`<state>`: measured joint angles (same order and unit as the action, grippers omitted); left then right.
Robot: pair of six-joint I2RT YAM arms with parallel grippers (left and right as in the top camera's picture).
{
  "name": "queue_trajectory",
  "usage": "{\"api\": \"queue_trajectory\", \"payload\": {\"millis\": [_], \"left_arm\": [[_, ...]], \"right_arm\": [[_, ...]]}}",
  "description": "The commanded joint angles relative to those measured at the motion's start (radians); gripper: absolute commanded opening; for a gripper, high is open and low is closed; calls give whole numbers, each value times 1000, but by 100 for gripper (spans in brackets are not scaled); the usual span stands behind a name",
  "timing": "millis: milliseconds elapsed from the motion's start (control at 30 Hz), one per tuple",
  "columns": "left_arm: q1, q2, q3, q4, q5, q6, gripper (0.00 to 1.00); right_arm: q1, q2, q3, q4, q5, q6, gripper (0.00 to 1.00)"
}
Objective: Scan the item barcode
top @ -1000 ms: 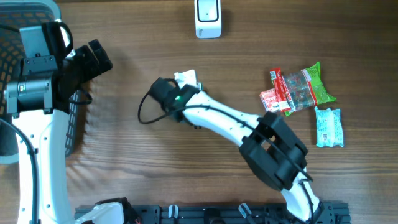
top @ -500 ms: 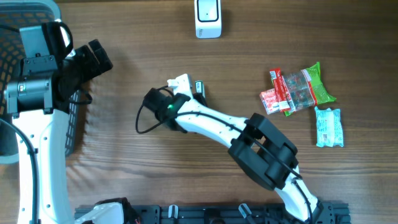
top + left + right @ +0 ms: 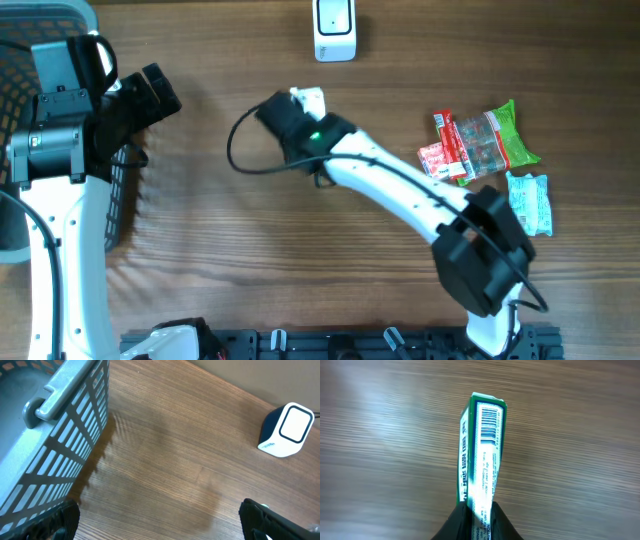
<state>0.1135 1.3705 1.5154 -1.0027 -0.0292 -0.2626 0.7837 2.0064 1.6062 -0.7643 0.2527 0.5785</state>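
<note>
At the far left a grey slatted basket (image 3: 22, 60) stands on the table, and beside it the left gripper (image 3: 165, 527) hangs with its fingers spread wide, nothing between them. Near the middle, the right gripper (image 3: 476, 516) pinches the lower end of a slim green and white box (image 3: 482, 455), holding it above the wood. A black barcode (image 3: 490, 427) sits near the box's far end; the small print below it is too fine to read. Just beyond stands the white scanner (image 3: 334, 28), apart from the box. At the right lie a red packet (image 3: 445, 150), a green packet (image 3: 497, 138) and a pale blue packet (image 3: 528, 203), their lettering illegible. The table (image 3: 200, 250) is brown wood grain.
</note>
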Motion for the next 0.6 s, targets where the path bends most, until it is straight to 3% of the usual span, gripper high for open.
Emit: {"api": "queue_trajectory", "payload": {"millis": [0, 333, 433, 500, 567], "left_arm": [[4, -7, 10, 2, -6, 20, 100], [4, -7, 10, 2, -6, 20, 100], [4, -7, 10, 2, -6, 20, 100], [4, -7, 10, 2, -6, 20, 100], [4, -7, 10, 2, -6, 20, 100]], "right_arm": [[-55, 2, -33, 67, -326, 18, 14], [-198, 2, -323, 408, -659, 52, 17], [-215, 2, -357, 400, -590, 34, 33], [-225, -3, -355, 365, -549, -35, 54], [-232, -14, -335, 316, -498, -64, 65]]}}
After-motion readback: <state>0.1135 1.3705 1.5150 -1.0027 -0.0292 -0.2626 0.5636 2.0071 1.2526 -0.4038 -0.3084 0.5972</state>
